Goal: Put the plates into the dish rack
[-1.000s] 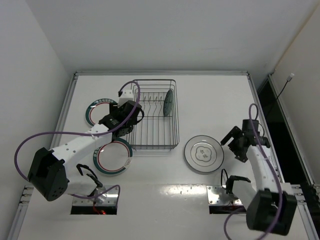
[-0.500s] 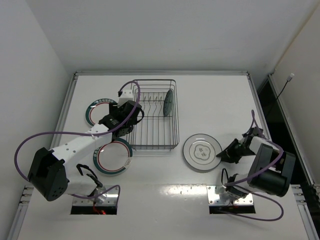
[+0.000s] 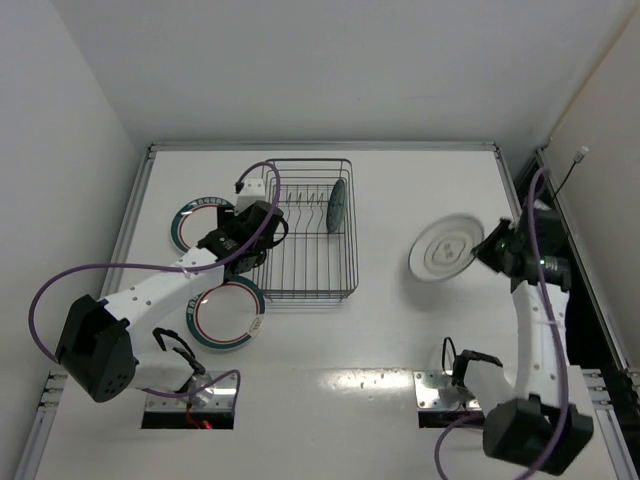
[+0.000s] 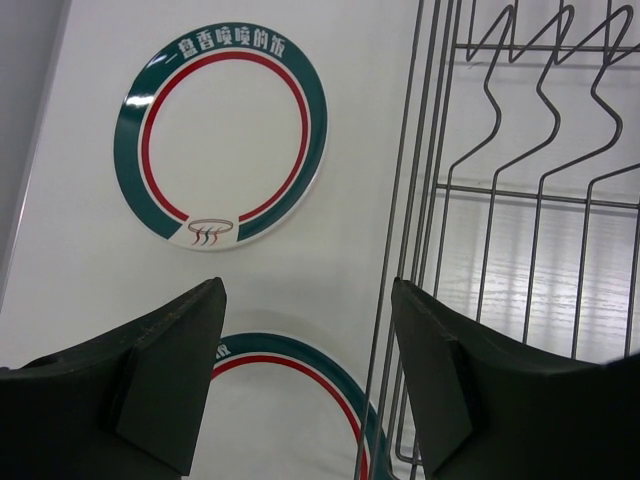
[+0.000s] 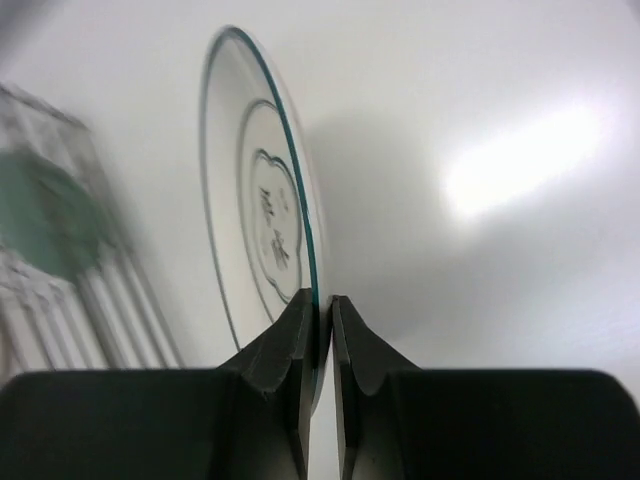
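Noted right gripper (image 5: 318, 310) pinched tight on rim of pale plate (image 3: 447, 248), held on edge in the air. Placed dish rack (image 3: 310, 235) well to its left, long side running near to far. Found left gripper (image 4: 305, 340) spread wide, holding nothing, just beside rack's left wall.

The pale plate (image 3: 445, 250) no longer lies flat on the bench (image 3: 420, 190) at the front right. It now hangs in the air farther back, tipped up on edge, its patterned face turned toward the dish rack (image 3: 313, 280). My right claw (image 3: 484, 246), apart from the plate a second ago and then low against its right edge, now pinches the rim between both fingers. The right arm (image 3: 535, 330) stands taller and reaches farther back than before.
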`<state>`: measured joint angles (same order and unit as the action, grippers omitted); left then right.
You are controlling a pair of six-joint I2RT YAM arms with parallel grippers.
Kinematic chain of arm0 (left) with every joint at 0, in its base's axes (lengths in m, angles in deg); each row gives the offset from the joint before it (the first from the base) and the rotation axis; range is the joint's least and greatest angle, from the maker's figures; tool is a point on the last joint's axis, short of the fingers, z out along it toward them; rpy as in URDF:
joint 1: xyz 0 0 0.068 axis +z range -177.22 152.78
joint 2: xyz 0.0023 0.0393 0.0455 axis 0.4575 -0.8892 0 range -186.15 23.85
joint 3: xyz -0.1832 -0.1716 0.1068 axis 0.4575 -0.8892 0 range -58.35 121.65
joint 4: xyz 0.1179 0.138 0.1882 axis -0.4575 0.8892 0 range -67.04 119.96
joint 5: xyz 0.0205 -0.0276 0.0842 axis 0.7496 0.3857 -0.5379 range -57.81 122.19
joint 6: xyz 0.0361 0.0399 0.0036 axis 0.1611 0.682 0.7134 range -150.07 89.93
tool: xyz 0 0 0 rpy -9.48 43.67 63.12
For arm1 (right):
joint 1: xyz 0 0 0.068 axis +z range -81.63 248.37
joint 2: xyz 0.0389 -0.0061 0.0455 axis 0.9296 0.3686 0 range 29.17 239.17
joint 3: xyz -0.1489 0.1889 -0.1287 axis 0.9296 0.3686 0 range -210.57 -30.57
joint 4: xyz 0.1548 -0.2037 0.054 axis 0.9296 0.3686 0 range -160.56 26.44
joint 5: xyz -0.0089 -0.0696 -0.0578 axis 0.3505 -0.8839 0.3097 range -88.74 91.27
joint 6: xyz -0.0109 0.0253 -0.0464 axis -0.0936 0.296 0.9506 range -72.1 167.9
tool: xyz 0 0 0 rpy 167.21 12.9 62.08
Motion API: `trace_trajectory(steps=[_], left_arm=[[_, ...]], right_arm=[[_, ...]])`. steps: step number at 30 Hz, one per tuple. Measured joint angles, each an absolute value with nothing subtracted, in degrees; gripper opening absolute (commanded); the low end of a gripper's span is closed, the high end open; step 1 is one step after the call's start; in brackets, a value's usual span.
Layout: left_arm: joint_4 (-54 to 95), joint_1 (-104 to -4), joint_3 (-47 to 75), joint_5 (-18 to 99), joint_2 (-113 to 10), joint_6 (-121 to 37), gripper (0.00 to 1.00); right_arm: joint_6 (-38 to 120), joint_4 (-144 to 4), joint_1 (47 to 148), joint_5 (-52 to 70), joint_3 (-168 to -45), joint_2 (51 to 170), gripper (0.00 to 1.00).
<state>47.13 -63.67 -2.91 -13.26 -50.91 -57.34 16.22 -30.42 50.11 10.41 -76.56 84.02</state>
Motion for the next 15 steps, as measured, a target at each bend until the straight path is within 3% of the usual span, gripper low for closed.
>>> trace_trajectory(steps=[7, 11, 15], left_arm=[[47.1, -63.7, -2.9, -13.8, -50.9, -57.6, 0.64], [47.2, -63.7, -2.9, -14.3, -50.9, -57.6, 0.64], [47.3, -63.7, -2.9, -14.9, -50.9, -57.8, 0.64]], right_arm=[[9.3, -30.2, 74.6, -16.6, -107.1, 87.3, 0.00], [7.0, -25.5, 89.2, -28.9, -119.8, 100.1, 0.00], [6.0, -18.1, 98.5, -38.5, -137.8, 120.1, 0.00]])
